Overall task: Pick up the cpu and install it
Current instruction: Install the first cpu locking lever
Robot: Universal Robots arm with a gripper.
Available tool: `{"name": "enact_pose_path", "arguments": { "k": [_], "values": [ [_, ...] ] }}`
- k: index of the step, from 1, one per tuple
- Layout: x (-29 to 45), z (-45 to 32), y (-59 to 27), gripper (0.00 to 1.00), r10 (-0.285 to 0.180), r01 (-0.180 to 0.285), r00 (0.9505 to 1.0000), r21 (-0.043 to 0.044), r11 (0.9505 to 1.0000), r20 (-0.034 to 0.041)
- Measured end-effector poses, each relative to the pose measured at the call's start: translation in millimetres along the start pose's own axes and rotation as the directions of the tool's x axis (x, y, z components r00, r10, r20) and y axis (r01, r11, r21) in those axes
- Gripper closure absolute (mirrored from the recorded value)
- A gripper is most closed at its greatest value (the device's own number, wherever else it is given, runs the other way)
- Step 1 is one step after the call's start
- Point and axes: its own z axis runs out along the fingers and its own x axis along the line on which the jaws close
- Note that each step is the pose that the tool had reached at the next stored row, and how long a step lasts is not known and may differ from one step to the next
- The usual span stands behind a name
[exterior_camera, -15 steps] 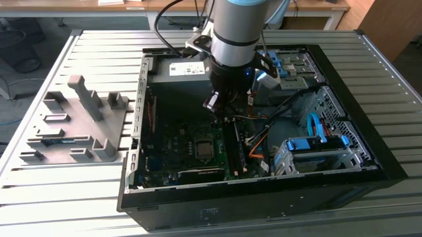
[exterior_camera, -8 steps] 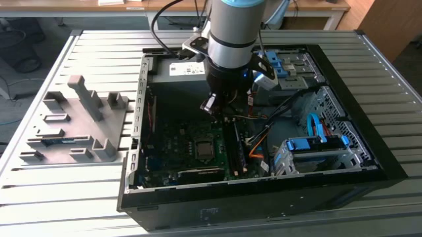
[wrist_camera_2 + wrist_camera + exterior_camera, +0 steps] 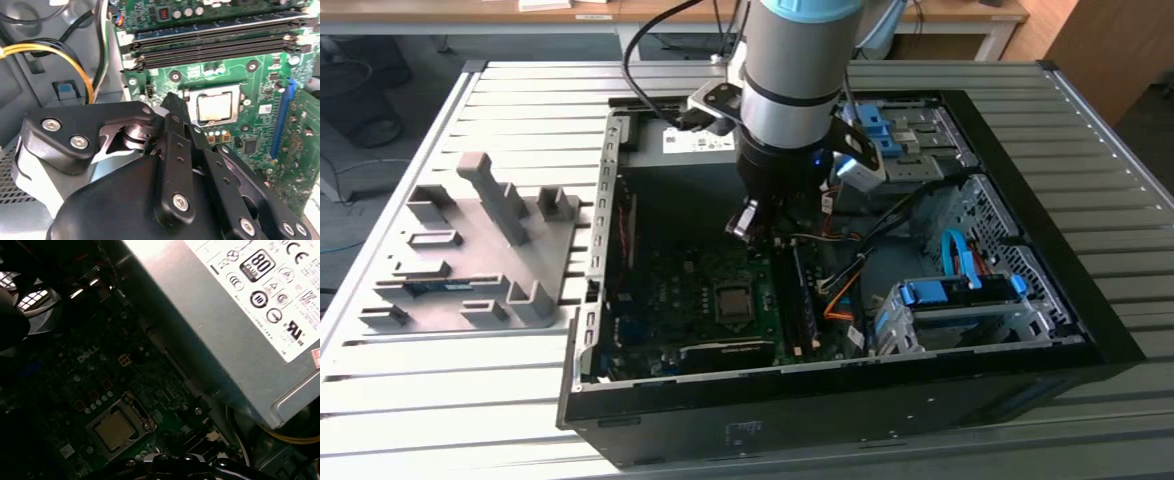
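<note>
Ribbed grey metal bench point(image 3: 520, 400) w/ open black PC case point(image 3: 1067, 330). Small flat square silver-grey cpu point(image 3: 216, 107) sits in its mobo socket; prob light, stiff, fragile underneath, so take by edges. Black gripper point(image 3: 172, 100) hovers just above it; fingers shut, nothing visibly held.

1. A pale grey slatted metal tabletop point(image 3: 494, 400) spreads under an open black computer case point(image 3: 854, 420), which is the landmark here.
2. Beside the case, toward the exterior view's left, a grey moulded holder point(image 3: 480, 255) with upright posts rests on the tabletop.
3. Beyond the case, a light wooden desk point(image 3: 494, 15) runs along the far edge.
4. Beyond the case toward the exterior view's right stands a brown wooden panel point(image 3: 1107, 45).
5. Far from the case at the exterior view's left, grey floor point(image 3: 347, 215) shows, with dark cables point(image 3: 354, 85) near it.
</note>
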Motion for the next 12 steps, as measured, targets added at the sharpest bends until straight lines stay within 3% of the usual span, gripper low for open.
{"name": "enact_pose_path", "arguments": {
  "k": [6, 12],
  "values": [
    [10.1, -0.1, -6.6, 0.9, -0.008, 0.008, 1.0, 0.0007, 1.0, -0.0011],
    [15.0, 2.9, -9.9, 0.9, -0.037, 0.037, 0.9993, -0.0012, 0.9993, -0.0042]
  ]
}}
